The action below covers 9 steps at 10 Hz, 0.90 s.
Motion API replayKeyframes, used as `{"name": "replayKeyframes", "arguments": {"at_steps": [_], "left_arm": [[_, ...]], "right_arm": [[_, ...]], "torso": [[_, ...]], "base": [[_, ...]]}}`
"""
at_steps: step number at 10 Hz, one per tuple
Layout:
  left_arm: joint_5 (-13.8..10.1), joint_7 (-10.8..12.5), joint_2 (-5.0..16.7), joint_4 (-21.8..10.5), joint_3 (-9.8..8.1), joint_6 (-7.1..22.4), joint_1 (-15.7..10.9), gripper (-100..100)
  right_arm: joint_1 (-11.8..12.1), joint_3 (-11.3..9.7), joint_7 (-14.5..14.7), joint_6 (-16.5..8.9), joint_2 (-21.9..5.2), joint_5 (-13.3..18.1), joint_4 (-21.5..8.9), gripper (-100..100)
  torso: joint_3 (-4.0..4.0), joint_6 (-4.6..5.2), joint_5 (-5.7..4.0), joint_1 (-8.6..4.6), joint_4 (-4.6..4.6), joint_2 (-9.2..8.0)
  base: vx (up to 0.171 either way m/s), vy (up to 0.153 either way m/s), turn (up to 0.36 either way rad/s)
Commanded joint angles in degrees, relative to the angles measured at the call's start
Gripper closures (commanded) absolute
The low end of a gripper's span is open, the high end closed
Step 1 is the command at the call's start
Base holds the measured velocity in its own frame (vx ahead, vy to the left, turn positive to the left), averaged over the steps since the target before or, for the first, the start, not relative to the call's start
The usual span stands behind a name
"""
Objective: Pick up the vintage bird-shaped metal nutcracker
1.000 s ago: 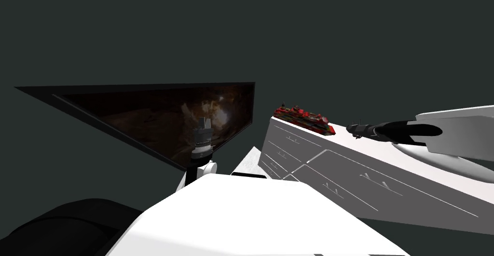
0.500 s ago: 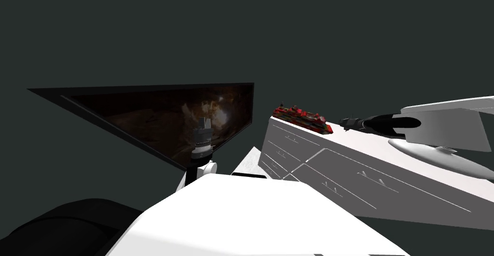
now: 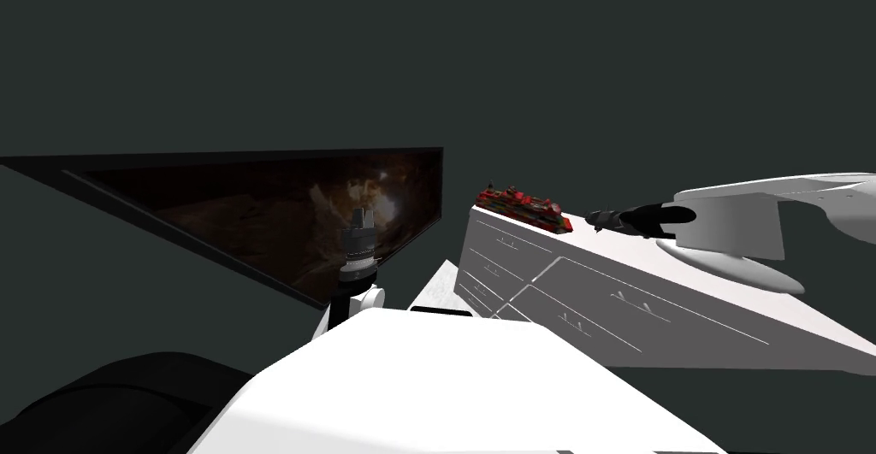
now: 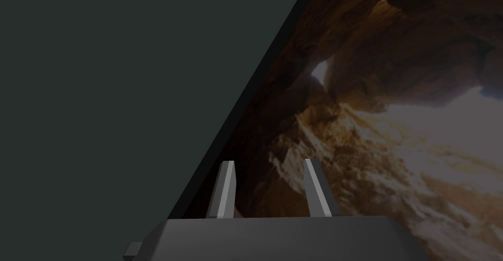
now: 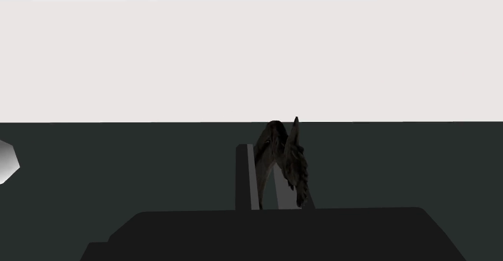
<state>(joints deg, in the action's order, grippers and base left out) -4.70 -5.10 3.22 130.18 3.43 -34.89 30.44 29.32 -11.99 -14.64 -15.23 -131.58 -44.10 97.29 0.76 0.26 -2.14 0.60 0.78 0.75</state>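
The nutcracker is a small dark bird shape with a jagged wing edge, pinched between my right gripper's two close-set fingers. In the head view the right gripper holds the nutcracker just over the white dresser top, a little to the right of a red stack. My left gripper is raised in front of a dark framed picture. The left gripper has its fingers apart with nothing between them.
The white dresser has several drawers with thin handles on its grey front. A flat red stack lies at the far end of its top. The framed picture hangs on the dark wall to the left.
My right arm has carried the nutcracker leftward along the dresser top, closer to the red stack. The whole head view has shifted a little, so I have turned slightly.
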Motion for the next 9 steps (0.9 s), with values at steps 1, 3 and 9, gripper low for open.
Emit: {"name": "replayKeyframes", "arguments": {"at_steps": [1,3,9], "left_arm": [[0.00,0.00,0.00,0.00,0.00,0.00,0.00,0],[0.00,0.00,0.00,0.01,-0.01,0.00,0.01,0],[0.00,0.00,0.00,0.00,0.00,0.00,0.00,0]], "right_arm": [[-0.49,2.68,-0.02,0.14,-0.44,-0.23,0.18,100],[4.89,7.24,4.11,-4.18,0.61,-3.70,2.84,100],[8.00,16.90,7.06,-9.62,1.66,-6.71,5.50,100]], "torso": [[0.00,0.00,0.00,0.00,0.00,0.00],[-0.01,0.22,-0.11,-0.24,0.02,-0.04],[0.04,-0.02,-0.14,-0.19,0.06,0.03]], "base": [[-0.001,0.007,-0.004],[0.014,-0.066,-0.206],[-0.004,-0.021,-0.039]]}}
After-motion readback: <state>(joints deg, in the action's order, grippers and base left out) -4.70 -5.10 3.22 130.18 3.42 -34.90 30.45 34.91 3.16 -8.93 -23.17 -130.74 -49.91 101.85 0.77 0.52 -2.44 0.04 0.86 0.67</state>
